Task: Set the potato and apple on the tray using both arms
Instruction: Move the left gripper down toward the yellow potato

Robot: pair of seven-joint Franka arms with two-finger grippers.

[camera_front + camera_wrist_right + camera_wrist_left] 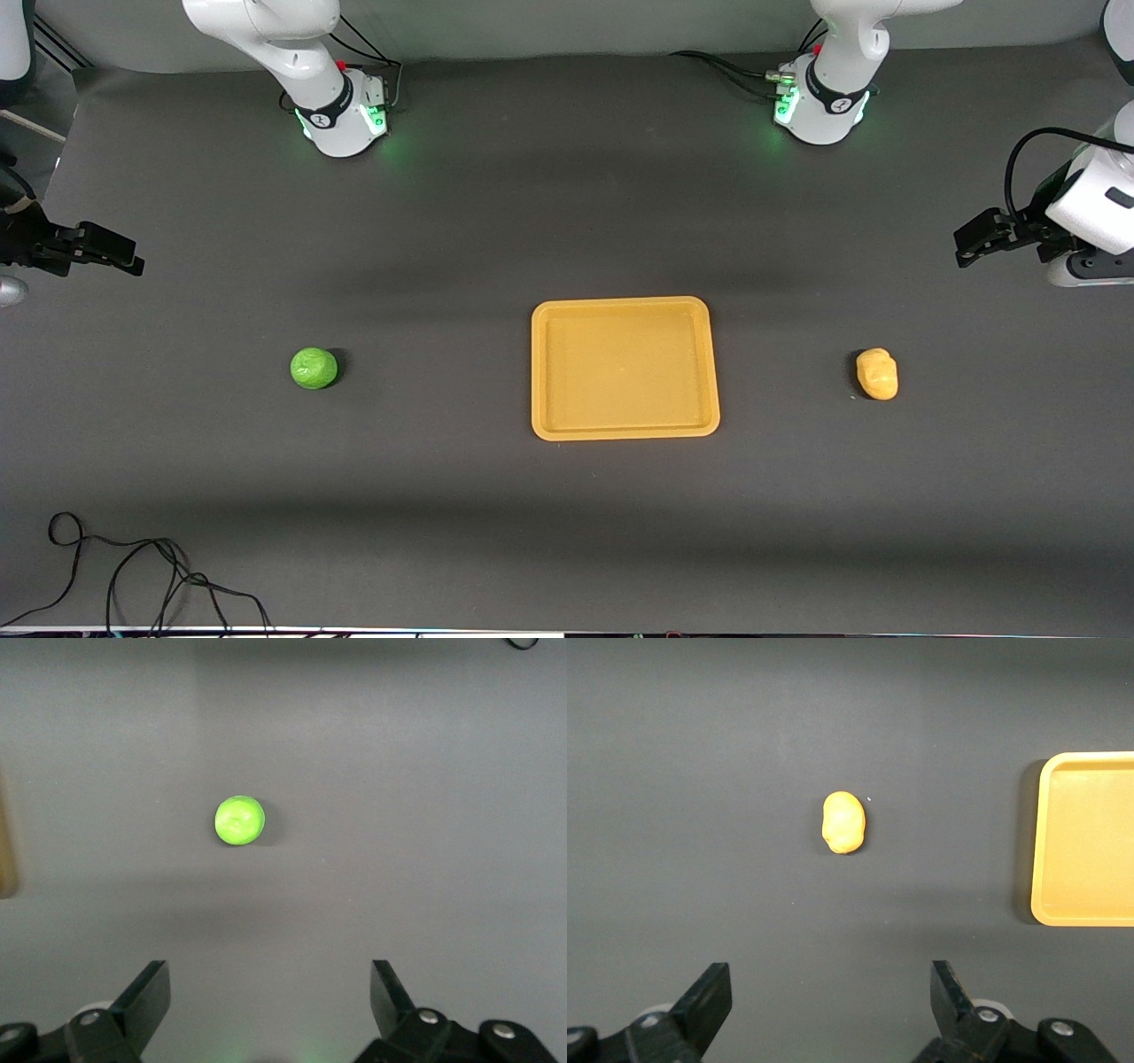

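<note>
The orange-yellow tray [625, 430] lies flat in the middle of the dark table, with nothing on it. The green apple [314, 368] sits on the table toward the right arm's end. The yellow-orange potato [877, 373] sits toward the left arm's end. My left gripper [964, 249] hangs open and empty above the table's edge at its end. In the left wrist view the left gripper [831, 992] is apart from the potato [844, 822], and the tray's rim [1041, 842] shows. My right gripper [131, 255] is open and empty at its end. In the right wrist view the right gripper [268, 992] is apart from the apple [239, 821].
The two arm bases [341, 120] [819, 111] stand along the table's edge farthest from the front camera. A loose black cable [133, 571] lies near the front edge toward the right arm's end.
</note>
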